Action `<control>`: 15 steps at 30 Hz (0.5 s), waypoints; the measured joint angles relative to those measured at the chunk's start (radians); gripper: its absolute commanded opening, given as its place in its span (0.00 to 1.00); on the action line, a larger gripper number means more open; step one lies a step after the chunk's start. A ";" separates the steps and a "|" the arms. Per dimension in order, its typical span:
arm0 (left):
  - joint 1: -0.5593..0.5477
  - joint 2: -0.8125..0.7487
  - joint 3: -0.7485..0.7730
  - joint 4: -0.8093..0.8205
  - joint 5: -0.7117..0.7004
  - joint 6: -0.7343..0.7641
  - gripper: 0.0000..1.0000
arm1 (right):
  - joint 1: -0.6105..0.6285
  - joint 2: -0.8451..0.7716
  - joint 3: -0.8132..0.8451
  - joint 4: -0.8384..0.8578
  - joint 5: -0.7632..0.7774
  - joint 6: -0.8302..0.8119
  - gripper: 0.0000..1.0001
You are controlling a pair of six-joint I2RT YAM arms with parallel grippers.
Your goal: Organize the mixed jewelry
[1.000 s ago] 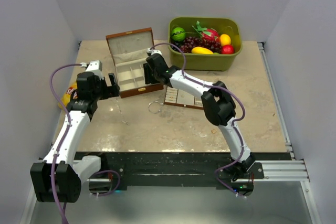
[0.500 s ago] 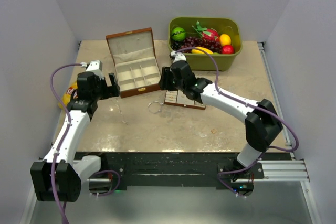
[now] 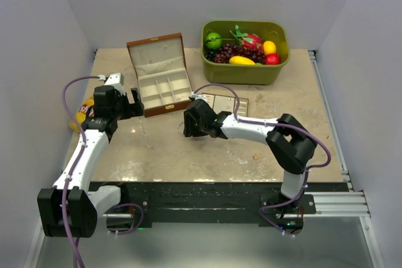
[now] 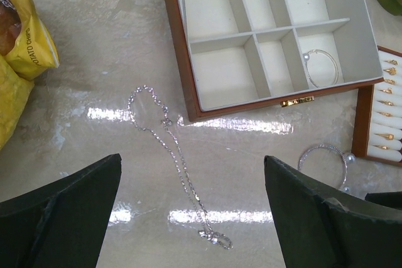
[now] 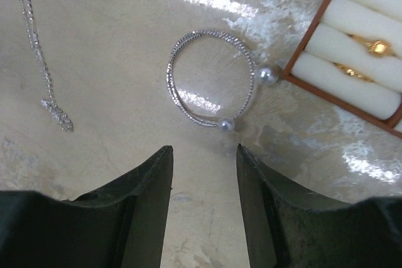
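A silvery wire hoop with pearl ends lies on the table beside the brown-edged cream tray of small gold pieces. My right gripper is open and empty, hovering just short of the hoop; in the top view the right gripper covers it. A fine chain lies stretched on the table below my open, empty left gripper, and also shows in the right wrist view. A second hoop lies in a front compartment of the open wooden box. The first hoop shows at the right.
A green bin of toy fruit stands at the back right. A yellow chip bag lies at the table's left edge, beside my left arm. The box's lid stands open behind its compartments.
My right arm has swung from over the box, past the tray, toward the front to just above the hoop on the table. The left arm has barely moved.
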 measured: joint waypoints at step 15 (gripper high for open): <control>0.000 0.005 0.000 0.000 0.001 0.000 1.00 | 0.032 0.117 0.105 -0.070 0.163 0.100 0.49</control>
